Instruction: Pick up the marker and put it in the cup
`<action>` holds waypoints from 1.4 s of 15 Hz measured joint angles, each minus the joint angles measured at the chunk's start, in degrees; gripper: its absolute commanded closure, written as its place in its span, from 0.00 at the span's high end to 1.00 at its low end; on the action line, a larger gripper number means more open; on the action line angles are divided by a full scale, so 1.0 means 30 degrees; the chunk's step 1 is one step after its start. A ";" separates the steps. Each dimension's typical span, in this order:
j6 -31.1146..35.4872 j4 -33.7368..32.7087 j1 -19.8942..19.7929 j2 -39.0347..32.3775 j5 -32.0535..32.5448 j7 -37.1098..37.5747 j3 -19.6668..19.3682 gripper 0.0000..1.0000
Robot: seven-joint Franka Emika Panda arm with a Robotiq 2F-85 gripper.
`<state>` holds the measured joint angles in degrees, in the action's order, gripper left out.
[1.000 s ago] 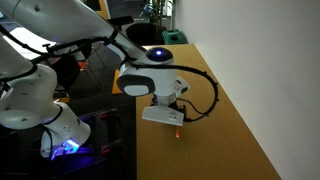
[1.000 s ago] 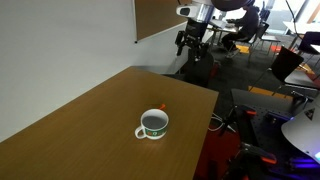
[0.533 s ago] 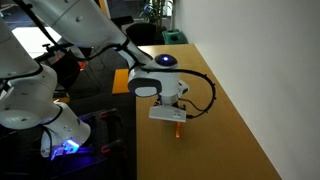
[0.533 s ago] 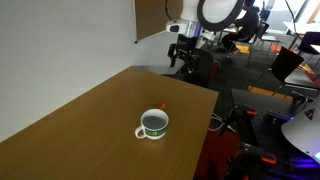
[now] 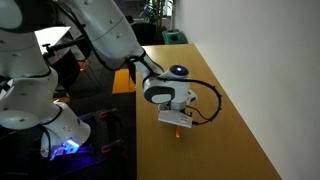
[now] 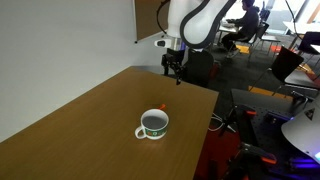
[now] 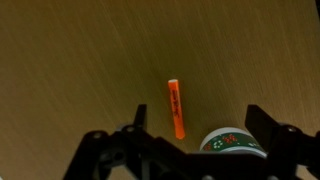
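Observation:
The orange marker (image 7: 176, 108) lies flat on the wooden table, just beyond the cup (image 7: 232, 143) in the wrist view. In an exterior view the grey-white cup (image 6: 153, 124) stands upright with the marker (image 6: 162, 107) right behind it. My gripper (image 7: 200, 125) is open and empty, its dark fingers (image 7: 140, 120) spread apart above marker and cup. It hangs well above the table (image 6: 172, 66). In an exterior view the gripper (image 5: 177, 121) sits over a bit of orange marker (image 5: 177, 131), and the cup is hidden.
The table (image 6: 80, 130) is a plain wooden top along a white wall. Its near edge (image 5: 140, 140) drops to the robot base and glowing equipment (image 5: 65, 147). Office chairs and clutter (image 6: 285, 65) stand beyond the table's far end.
The arm has swung in over the table and lowered, bringing the gripper closer to the marker and cup. Marker and cup have not moved.

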<state>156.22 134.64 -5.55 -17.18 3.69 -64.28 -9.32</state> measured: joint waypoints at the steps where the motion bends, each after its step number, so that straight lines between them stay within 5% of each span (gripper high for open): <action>1: 0.0445 -0.0224 -0.0001 -0.0496 0.0324 0.0644 0.0003 1.00; 7: 0.2861 -0.0853 -0.0193 -0.2812 0.1704 0.2749 0.0699 1.00; 21: 0.3054 -0.1605 -0.0780 -0.4670 0.2637 0.2776 0.1880 1.00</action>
<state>165.39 129.82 -7.89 -31.19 11.60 -55.95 -3.68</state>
